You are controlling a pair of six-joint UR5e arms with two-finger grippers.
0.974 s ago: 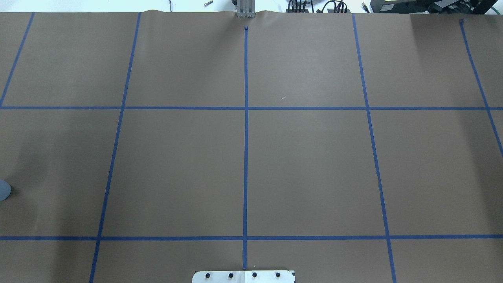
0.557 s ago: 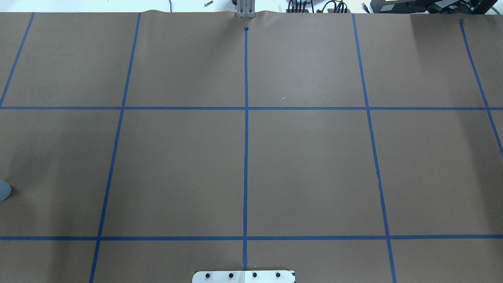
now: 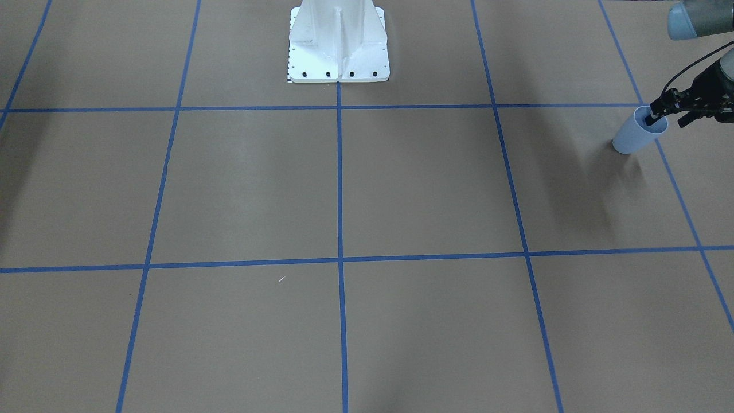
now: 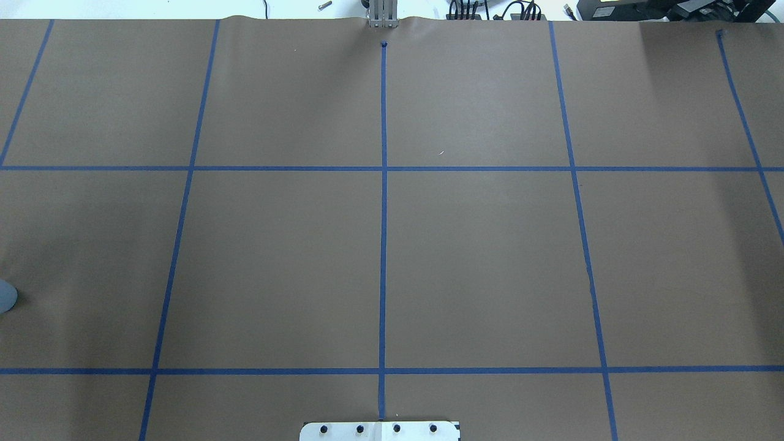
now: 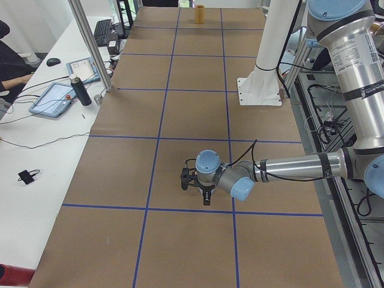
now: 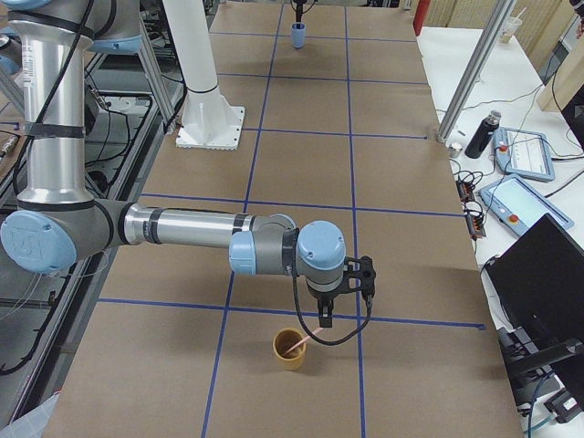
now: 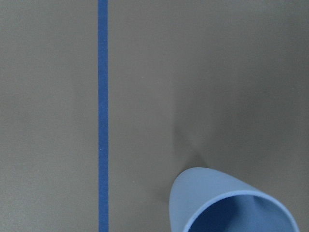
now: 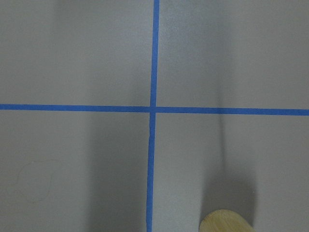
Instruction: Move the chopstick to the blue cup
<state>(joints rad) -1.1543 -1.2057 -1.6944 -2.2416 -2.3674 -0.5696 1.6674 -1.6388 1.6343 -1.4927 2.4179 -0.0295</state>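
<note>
The blue cup (image 3: 633,136) stands at the far right of the front view and low in the left wrist view (image 7: 227,203). My left gripper (image 3: 659,112) hangs over its rim, fingers wide open. At the table's other end, my right gripper (image 6: 322,318) hangs just above a tan cup (image 6: 291,349) with a pinkish stick (image 6: 297,343) leaning in it; it is wide open. The tan cup's rim shows in the right wrist view (image 8: 226,222).
The white robot base (image 3: 338,51) stands at the table's middle edge. A side table with tablets and a dark bottle (image 6: 481,135) runs along the far side behind aluminium posts. A pale blue-grey sliver (image 4: 5,296) shows at the overhead view's left edge.
</note>
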